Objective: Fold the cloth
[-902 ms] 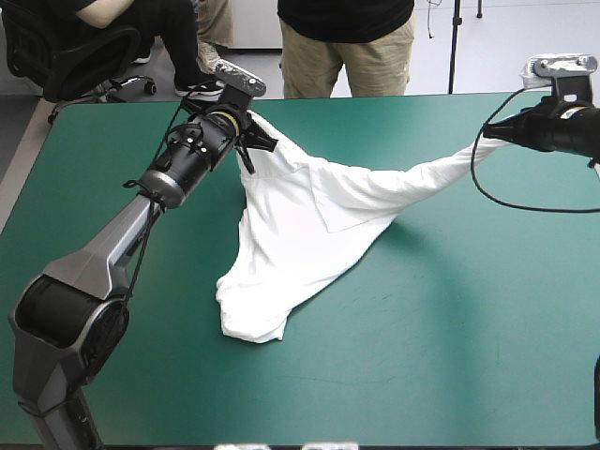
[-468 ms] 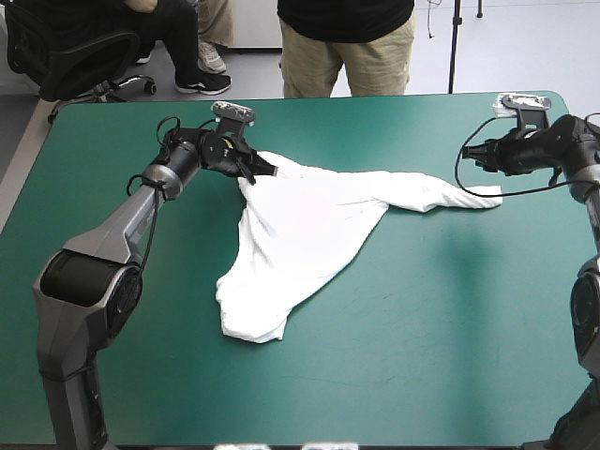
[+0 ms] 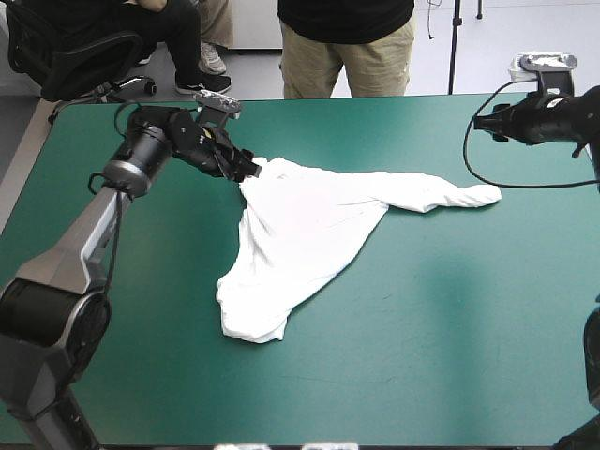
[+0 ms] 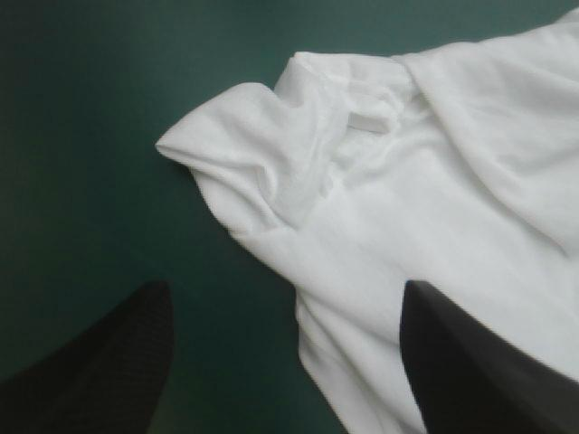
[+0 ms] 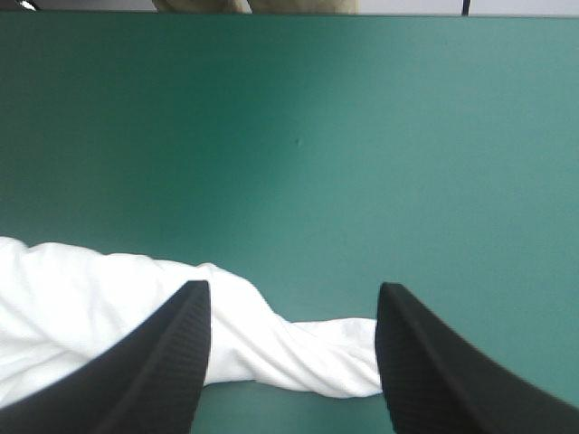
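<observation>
Across the middle of the teal-green worktop (image 3: 441,356), the high view shows the white T-shirt (image 3: 300,234) lying in a crumpled triangle, one sleeve stretched toward the right edge. The right tool (image 3: 480,122), already raised earlier, still hangs raised near the far right corner. In the left wrist view the left tool (image 4: 282,298) is released, fingers apart over the shirt's rumpled corner. The right wrist view shows the right tool released too, with the twisted sleeve end beneath it.

One T-shirt (image 3: 302,230), one table (image 3: 450,337) and two pincers (image 3: 249,170) (image 3: 479,124).
</observation>
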Robot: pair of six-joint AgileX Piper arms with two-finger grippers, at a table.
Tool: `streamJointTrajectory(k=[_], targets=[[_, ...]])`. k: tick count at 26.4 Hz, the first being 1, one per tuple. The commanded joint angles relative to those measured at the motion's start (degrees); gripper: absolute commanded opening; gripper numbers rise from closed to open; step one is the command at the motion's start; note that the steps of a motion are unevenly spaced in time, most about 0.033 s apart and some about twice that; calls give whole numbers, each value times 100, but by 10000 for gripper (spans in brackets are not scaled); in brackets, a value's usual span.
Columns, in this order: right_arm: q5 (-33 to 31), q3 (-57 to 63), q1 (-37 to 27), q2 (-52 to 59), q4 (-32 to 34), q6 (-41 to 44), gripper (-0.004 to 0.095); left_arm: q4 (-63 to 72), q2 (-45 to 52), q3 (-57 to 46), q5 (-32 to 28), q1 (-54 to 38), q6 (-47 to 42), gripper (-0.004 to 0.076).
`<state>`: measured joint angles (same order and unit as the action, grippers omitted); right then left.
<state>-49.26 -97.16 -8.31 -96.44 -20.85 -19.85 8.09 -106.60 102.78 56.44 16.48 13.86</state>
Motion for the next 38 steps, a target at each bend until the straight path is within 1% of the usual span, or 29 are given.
streamJointTrajectory(k=[1,3,5,9,13,16,19,24,25,29,31,32,33,34,36,38], targets=[[-353,-224,-40,886,-75,32,510,92,976,-66,385,-3,-38,488],[-709,-224,-19,1202,-75,56,509,370,1326,-455,510,-3,-38,489],[-904,-224,-19,1471,-75,79,509,639,1725,-957,571,-3,-38,489],[-918,-224,-19,1873,-59,140,509,1117,2508,-2332,503,8,100,489],[-897,-224,-19,2000,-59,183,509,1206,3132,-3734,258,8,116,489],[-917,-224,-19,1989,-74,231,509,1347,3409,-4584,11,8,202,489],[-931,-224,-19,1989,-200,231,509,1625,3466,-5064,-151,38,414,487],[-889,-224,-19,1989,-275,231,509,1526,3323,-5498,-927,560,488,472],[-901,-224,-19,1989,-275,231,509,1430,3122,-5524,-1039,800,411,472],[-952,-224,-19,1951,-221,231,509,904,2671,-5561,-1365,1078,18,458],[-1089,-224,-19,1871,-178,231,509,616,2352,-5610,-1460,1089,-137,377],[-1152,-213,-19,1773,-21,231,509,504,2143,-5610,-1437,1089,-179,272],[-1180,-213,-19,1716,58,231,507,527,2055,-5610,-1437,1089,-179,217],[-1220,-213,-19,1649,145,247,497,546,1983,-5610,-1437,1089,-179,119],[-1326,-213,-19,1471,386,381,448,568,1878,-5610,-1492,1089,-113,-5],[-1378,-191,-19,1222,656,502,394,592,1879,-5610,-1537,1089,-100,-9]])
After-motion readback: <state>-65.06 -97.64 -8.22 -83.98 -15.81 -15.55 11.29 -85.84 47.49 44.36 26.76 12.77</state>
